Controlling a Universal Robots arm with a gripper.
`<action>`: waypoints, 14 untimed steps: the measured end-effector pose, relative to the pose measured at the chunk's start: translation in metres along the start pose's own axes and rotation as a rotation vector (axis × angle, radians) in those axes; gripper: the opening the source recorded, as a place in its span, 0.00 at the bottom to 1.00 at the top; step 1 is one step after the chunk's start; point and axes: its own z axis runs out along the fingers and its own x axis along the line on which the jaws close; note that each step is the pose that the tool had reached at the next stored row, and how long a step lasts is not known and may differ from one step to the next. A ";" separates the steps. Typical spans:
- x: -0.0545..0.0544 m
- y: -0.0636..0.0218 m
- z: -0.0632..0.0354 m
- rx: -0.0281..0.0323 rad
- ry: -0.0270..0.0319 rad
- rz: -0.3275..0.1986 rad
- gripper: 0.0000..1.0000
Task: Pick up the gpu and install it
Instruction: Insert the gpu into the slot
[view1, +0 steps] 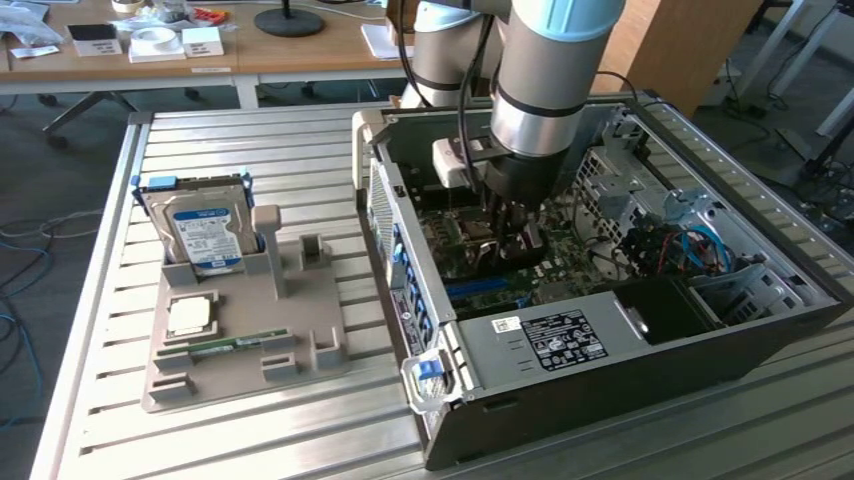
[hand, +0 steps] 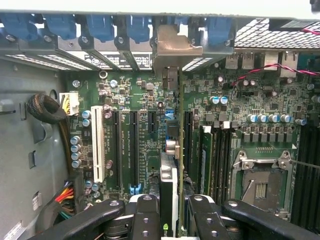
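Observation:
My gripper (view1: 517, 235) is down inside the open computer case (view1: 601, 345), over the motherboard (view1: 467, 255). In the wrist view the gpu (hand: 169, 170) shows edge-on, a thin card running away from the gripper (hand: 172, 212) toward the case's rear wall. Its metal bracket (hand: 172, 47) sits against the rear slot openings. The black fingers (hand: 145, 215) press on the card from both sides, so the gripper is shut on it. The card stands between the black expansion slots (hand: 134, 145) and the memory modules (hand: 207, 155). Whether its edge sits in a slot I cannot tell.
A tan holder (view1: 240, 340) at the exterior view's left carries a silver hard drive (view1: 200, 230), a processor chip (view1: 190, 315) and a green memory stick (view1: 227, 345). Inside the case are a white slot (hand: 97, 145), a processor socket (hand: 260, 187), cables (view1: 681, 245) and drive cages.

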 end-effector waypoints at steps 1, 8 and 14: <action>0.000 0.0001 -0.0001 0.0000 0.0001 0.000 0.27; 0.000 0.0022 0.0003 0.0002 0.0005 0.006 0.27; 0.001 0.0030 0.0012 0.0003 0.0007 0.009 0.27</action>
